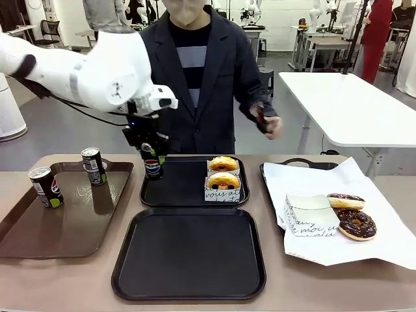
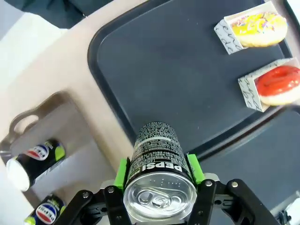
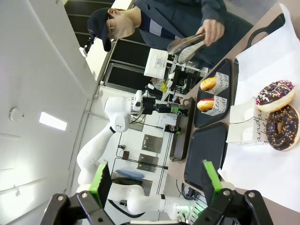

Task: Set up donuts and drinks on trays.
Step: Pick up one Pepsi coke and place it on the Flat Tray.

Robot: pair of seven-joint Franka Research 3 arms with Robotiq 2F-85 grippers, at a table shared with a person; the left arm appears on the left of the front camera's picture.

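My left gripper (image 1: 151,155) is shut on a black Pepsi can (image 1: 153,168), held upright at the left end of the far black tray (image 1: 185,195). In the left wrist view the green pads (image 2: 123,171) clamp the can (image 2: 159,161) just inside that tray's rim (image 2: 101,79). A yellow-glazed donut and a red-glazed donut in white boxes sit on the far tray's right side. The near black tray (image 1: 188,286) is bare. Two more cans (image 1: 47,186) (image 1: 94,166) stand on the brown tray (image 1: 39,240). My right gripper (image 3: 157,183) hangs open, high above the table.
A paper-lined tray (image 1: 305,250) at the right holds two chocolate donuts (image 1: 356,224) (image 1: 345,200) and a white box (image 1: 311,214). The person across the table holds tongs (image 1: 260,118) above the far tray's right end.
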